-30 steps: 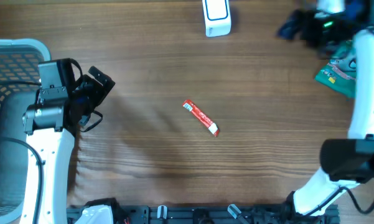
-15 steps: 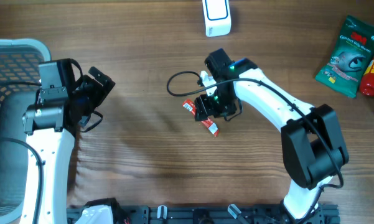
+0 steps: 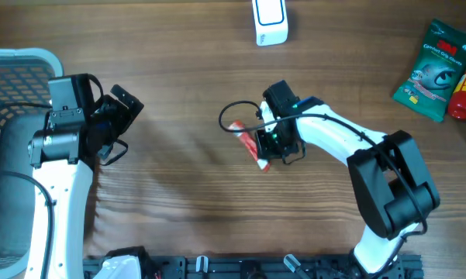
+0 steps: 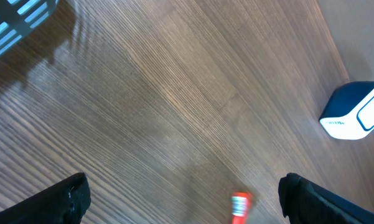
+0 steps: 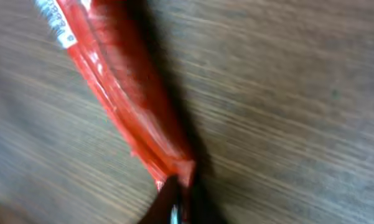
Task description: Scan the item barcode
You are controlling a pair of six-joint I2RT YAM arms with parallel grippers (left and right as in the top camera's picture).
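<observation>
The item is a slim red packet (image 3: pixel 248 142) lying mid-table, with a white printed label at its far end (image 5: pixel 53 18). My right gripper (image 3: pixel 270 146) is down on the packet and shut on its near end (image 5: pixel 177 200); the dark fingertips pinch the red film. In the left wrist view, one tip of the packet (image 4: pixel 239 206) shows blurred. A white and blue scanner (image 3: pixel 270 22) stands at the far edge, also seen from the left wrist (image 4: pixel 356 112). My left gripper (image 3: pixel 116 124) hovers open over bare table at the left (image 4: pixel 187 202), well apart from the packet.
A pale blue mesh basket (image 3: pixel 19 66) sits at the left edge behind the left arm. A green pouch (image 3: pixel 430 70) and a red bottle (image 3: pixel 465 91) lie at the far right. Bare wood surrounds the packet.
My right arm swung in from the far right to the red packet and its jaws closed on it, nudging the packet slightly. The left arm has not moved.
</observation>
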